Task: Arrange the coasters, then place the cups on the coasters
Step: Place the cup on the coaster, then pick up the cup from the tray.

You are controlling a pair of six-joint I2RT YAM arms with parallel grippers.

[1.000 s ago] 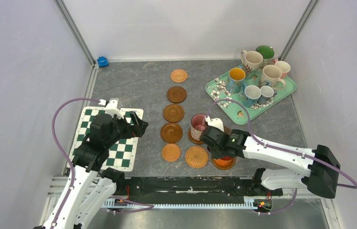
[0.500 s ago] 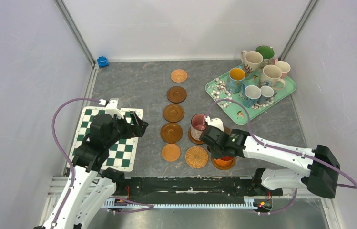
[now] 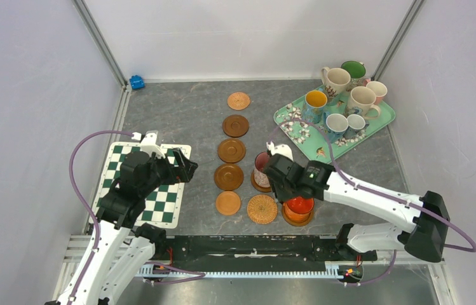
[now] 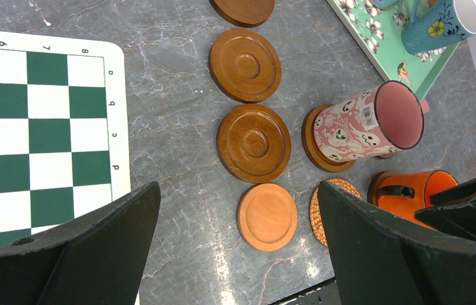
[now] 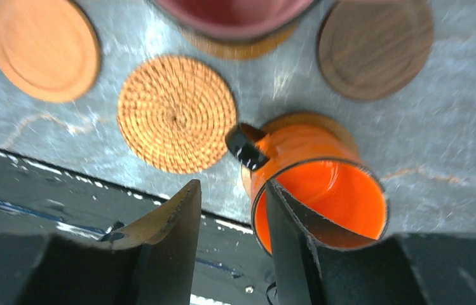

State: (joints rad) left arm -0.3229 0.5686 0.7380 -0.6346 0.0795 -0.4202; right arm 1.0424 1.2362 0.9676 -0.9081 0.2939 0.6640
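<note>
Right hand (image 5: 230, 210) has drawn back from the orange cup (image 3: 299, 205) and its jaws have parted. One finger overlaps the rim; contact unclear. Cup stands on its coaster (image 3: 299, 220), mostly hidden, at near right of table (image 3: 178, 114). Left hand (image 4: 238, 190) wide apart, empty.

Grey marbled tabletop (image 3: 171, 114) — white walls (image 3: 254, 32), metal corner posts (image 3: 100, 41).

Nine coasters (image 3: 231, 150) lie on the table: eight are wood and one is a woven coaster (image 3: 262, 208). There are nine cups (image 3: 362, 98), seven on the one far-right tray (image 3: 378, 117) and two on near coasters. One checkered mat (image 3: 159, 203) lies at the left.
</note>
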